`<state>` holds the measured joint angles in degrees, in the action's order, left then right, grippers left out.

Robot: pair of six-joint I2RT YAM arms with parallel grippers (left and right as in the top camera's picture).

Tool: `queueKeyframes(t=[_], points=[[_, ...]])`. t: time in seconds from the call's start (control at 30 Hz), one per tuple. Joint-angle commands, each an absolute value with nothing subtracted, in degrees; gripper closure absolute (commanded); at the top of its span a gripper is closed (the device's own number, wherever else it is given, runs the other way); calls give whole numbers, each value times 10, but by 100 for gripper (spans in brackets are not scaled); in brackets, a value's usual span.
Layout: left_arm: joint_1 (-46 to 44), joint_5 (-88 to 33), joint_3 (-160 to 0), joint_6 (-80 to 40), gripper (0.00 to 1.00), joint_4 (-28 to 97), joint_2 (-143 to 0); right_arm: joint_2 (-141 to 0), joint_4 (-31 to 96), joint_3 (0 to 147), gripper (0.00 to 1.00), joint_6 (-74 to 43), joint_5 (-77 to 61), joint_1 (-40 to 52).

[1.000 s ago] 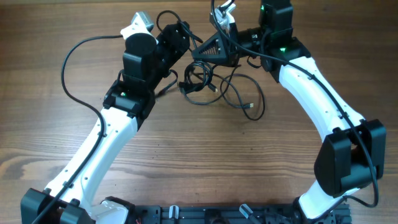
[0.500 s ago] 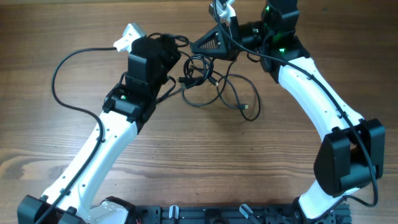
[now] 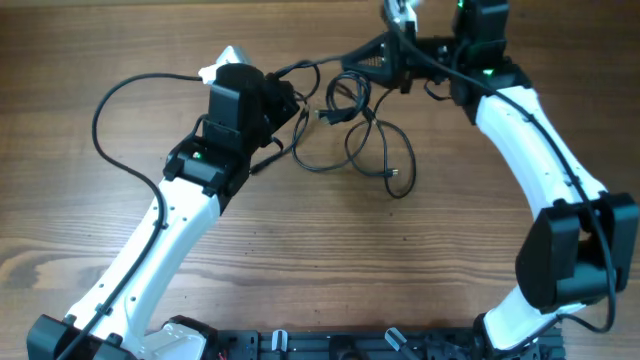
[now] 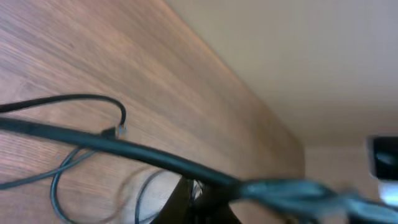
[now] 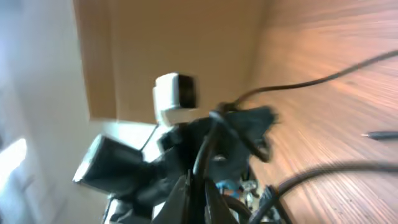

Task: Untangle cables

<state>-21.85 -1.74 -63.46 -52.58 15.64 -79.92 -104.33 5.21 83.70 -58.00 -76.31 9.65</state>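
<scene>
The cables (image 3: pixel 352 135) are thin black cords lying in loose loops on the wooden table between the two arms, with a small plug end (image 3: pixel 393 177) at the lower right of the tangle. My left gripper (image 3: pixel 290 100) sits at the left side of the tangle, shut on a cable. In the left wrist view that cable (image 4: pixel 124 146) runs taut across the frame over the left gripper (image 4: pixel 202 198). My right gripper (image 3: pixel 352 62) is above the tangle at the back, shut on a cable strand. In the right wrist view the strand (image 5: pixel 205 146) rises from between the closed jaws of the right gripper (image 5: pixel 198 194).
The left arm's thicker black wire (image 3: pixel 108 110) arcs over the table at the left. Both arm bases (image 3: pixel 330 345) stand at the near edge. The table's far edge (image 4: pixel 249 87) lies close behind the grippers. Open wood (image 3: pixel 330 260) lies in front of the tangle.
The left gripper has closed on a cable. The right gripper has moved right and toward the back with its strand, and the tangle has spread and shifted to the right.
</scene>
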Motion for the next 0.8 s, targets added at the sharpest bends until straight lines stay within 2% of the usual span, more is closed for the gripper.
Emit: queueKeyframes(t=[0.0,0.2,0.5,0.6,0.77], points=[[-203,-101,-622,-462,96,172,-792,-1027,182,843,95,-373,-578,79],[-197,-112,-622,-441,96,189,-745,-1027,319,843,95,-272,-438,79],[-197,-146,-621,-372,96,196,-709,-1026,373,843,96,-158,-422,96],[-189,-145,-621,-348,96,205,-709,-1026,389,843,96,-165,-378,101],[-140,-146,-621,-347,96,214,-709,-1026,423,843,96,-247,-243,77]])
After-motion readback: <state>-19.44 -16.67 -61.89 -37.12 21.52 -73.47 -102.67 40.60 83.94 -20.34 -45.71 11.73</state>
